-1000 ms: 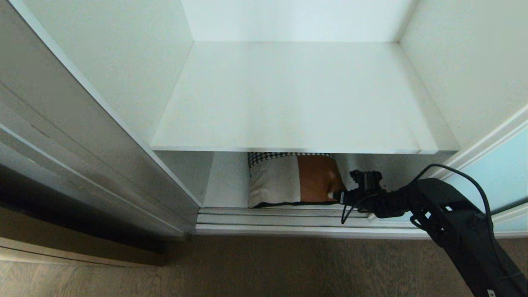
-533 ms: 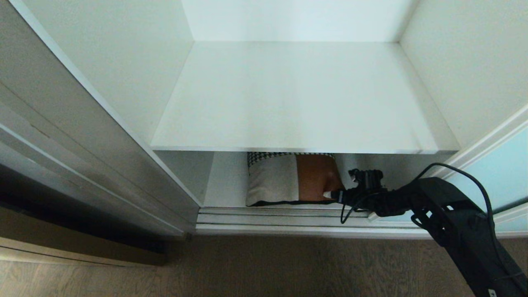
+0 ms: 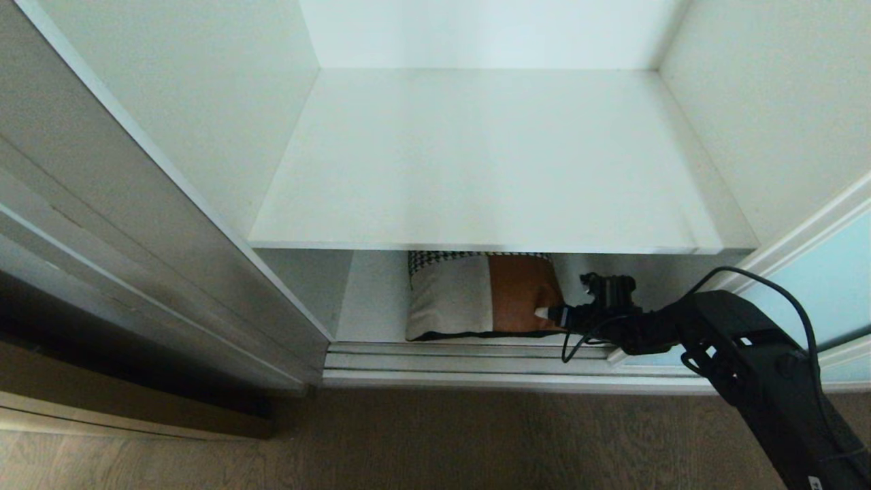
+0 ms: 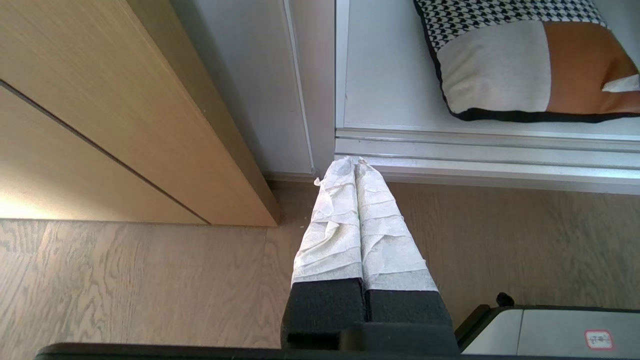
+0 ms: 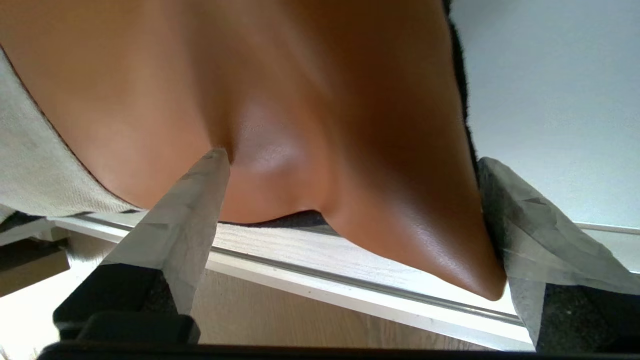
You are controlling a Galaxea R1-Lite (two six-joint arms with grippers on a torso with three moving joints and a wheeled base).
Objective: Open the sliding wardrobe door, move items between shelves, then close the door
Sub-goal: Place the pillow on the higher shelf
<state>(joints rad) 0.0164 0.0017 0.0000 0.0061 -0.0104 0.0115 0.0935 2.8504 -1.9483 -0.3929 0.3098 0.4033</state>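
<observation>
**One cushion low in the open wardrobe, right arm at its corner**

Two white shelves are visible in the narrow compartment. The upper shelf (image 3: pixel 490 156) is a plain white board with a bare top. Below it, on the bottom shelf (image 4: pixel 385 90), lies the item (image 3: pixel 486 296). It looks like a patchwork cushion rather than folded clothes, with a black-and-white houndstooth band at the back, a pale grey-white panel, a tan-brown leathery panel and black edging. It sits near the front of the shelf, just behind the silver door track (image 3: pixel 463 361).

The sliding wardrobe door (image 3: pixel 830 286) stands pushed to the right, its pale aqua glass showing behind the right arm.

The right end effector (image 3: pixel 554 316) reaches in low from the right, pointing steeply down, at the cushion's tan-brown end. In the right wrist view its fingers (image 5: pixel 195 210) are spread wide, one on each side of the brown corner. One wrapped fingertip presses a dimple into the brown surface, and the other lies along the black edging at the cushion's edge.

The left end effector (image 4: pixel 355 162) hangs parked over the wooden floor (image 4: pixel 125 280) in front of the wardrobe. Its two white-wrapped fingers are pressed together and hold nothing. It is beside a light wooden panel (image 4: pixel 100 100) and well apart from the cushion.
</observation>
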